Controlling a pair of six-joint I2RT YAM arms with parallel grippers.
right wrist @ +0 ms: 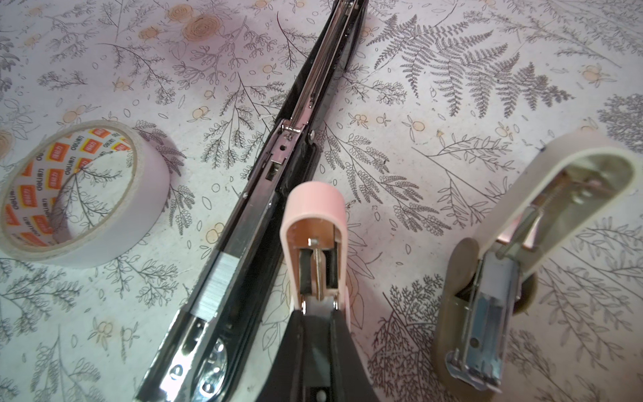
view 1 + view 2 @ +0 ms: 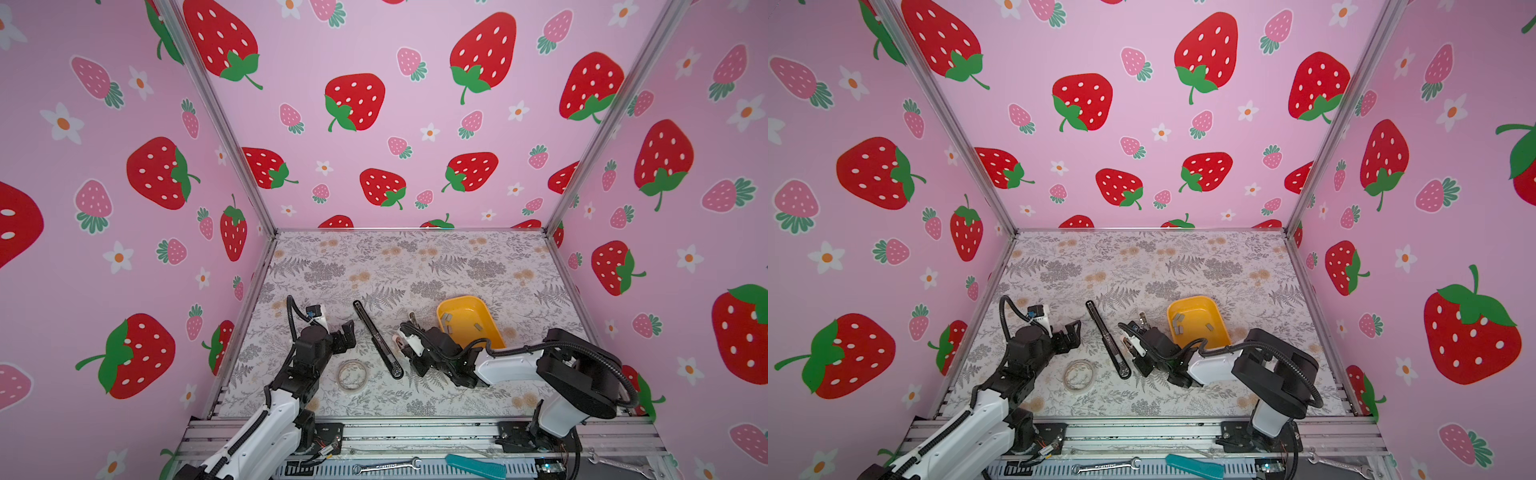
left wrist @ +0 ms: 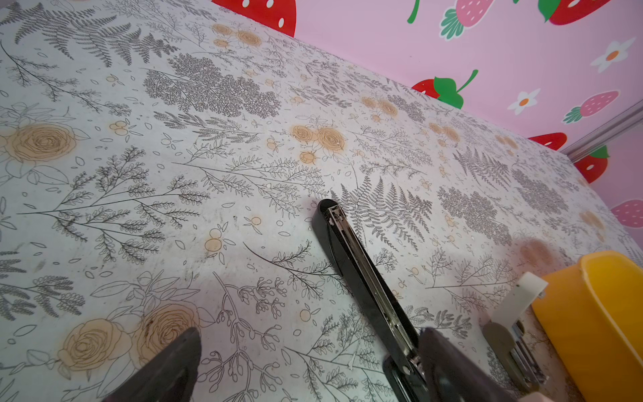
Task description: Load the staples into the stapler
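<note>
A long black stapler lies opened flat at mid-table, with a grey strip of staples in its channel. More staples lie in the yellow tray. My right gripper is shut on the rear of a small pink stapler, whose lid is up, just right of the black one. A small beige stapler stands open beside it. My left gripper is open and empty, left of the black stapler, with one finger right by the stapler's hinge.
A roll of tape lies flat near the front, between the two arms. The yellow tray sits right of the small staplers. Strawberry-patterned walls close in the table on three sides. Wrenches lie on the frame below the front edge.
</note>
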